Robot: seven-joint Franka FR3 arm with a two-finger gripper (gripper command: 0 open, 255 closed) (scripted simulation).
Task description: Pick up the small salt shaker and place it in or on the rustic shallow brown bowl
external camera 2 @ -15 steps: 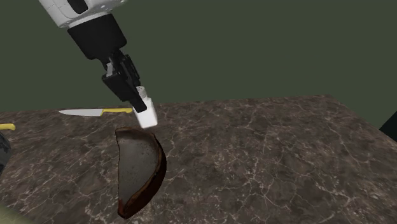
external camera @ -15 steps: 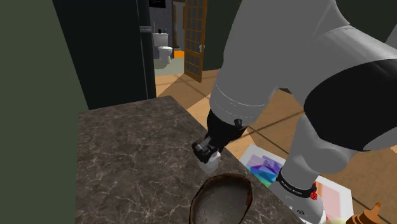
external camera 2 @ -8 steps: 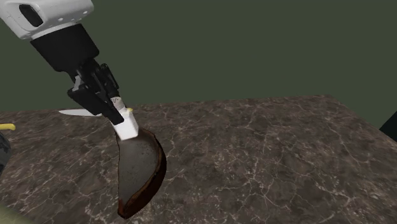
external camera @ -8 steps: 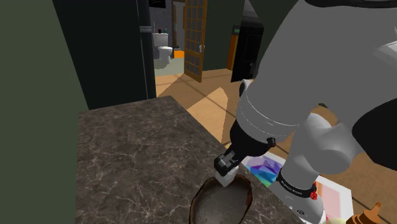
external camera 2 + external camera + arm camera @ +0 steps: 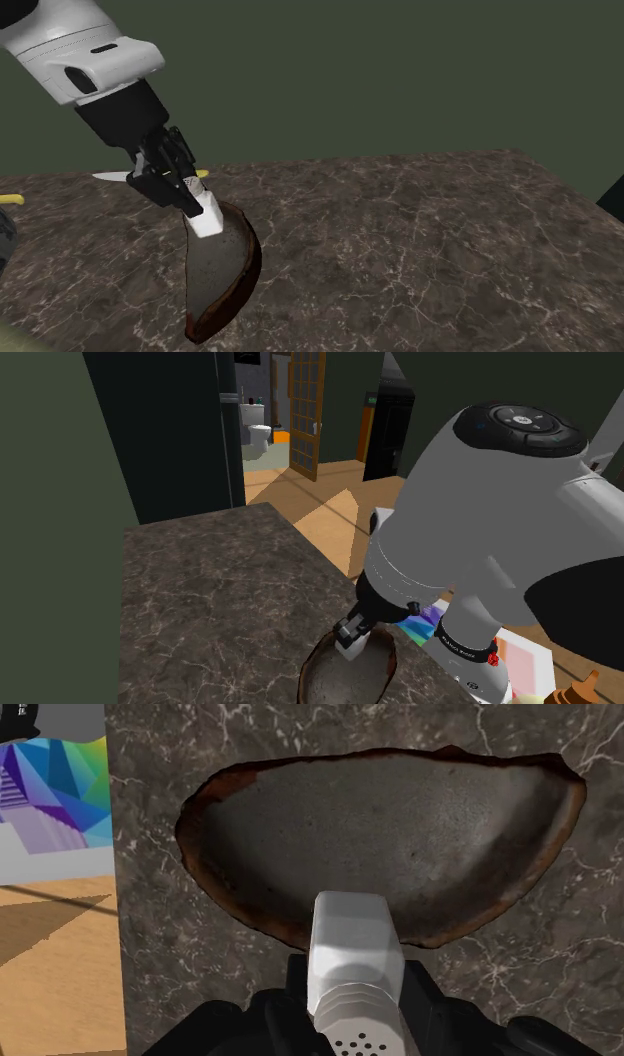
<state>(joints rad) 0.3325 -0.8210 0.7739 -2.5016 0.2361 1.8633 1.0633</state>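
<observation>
My black gripper (image 5: 188, 193) is shut on a small white salt shaker (image 5: 206, 214), which hangs tilted with its base just over the near rim of the bowl. The shallow bowl (image 5: 226, 268) has a rough brown rim and a grey inside, and rests on the dark marble counter. Looking along the hand, the shaker (image 5: 354, 954) sticks out from between the fingers, its holed cap toward the palm and its base over the bowl's edge (image 5: 214, 790). From the shoulder, the gripper (image 5: 352, 633) sits low above the bowl (image 5: 345, 678), hiding only a little of its far edge.
A knife (image 5: 121, 176) with a yellow handle lies on the counter behind the gripper. The counter's edge (image 5: 320, 557) drops to a wooden floor with a colourful mat (image 5: 424, 620). Bare counter is beside the bowl.
The gripper, still clasping the shaker, has swung toward the second exterior view's left and come down, from above the counter beside the bowl to just over the bowl's rim.
</observation>
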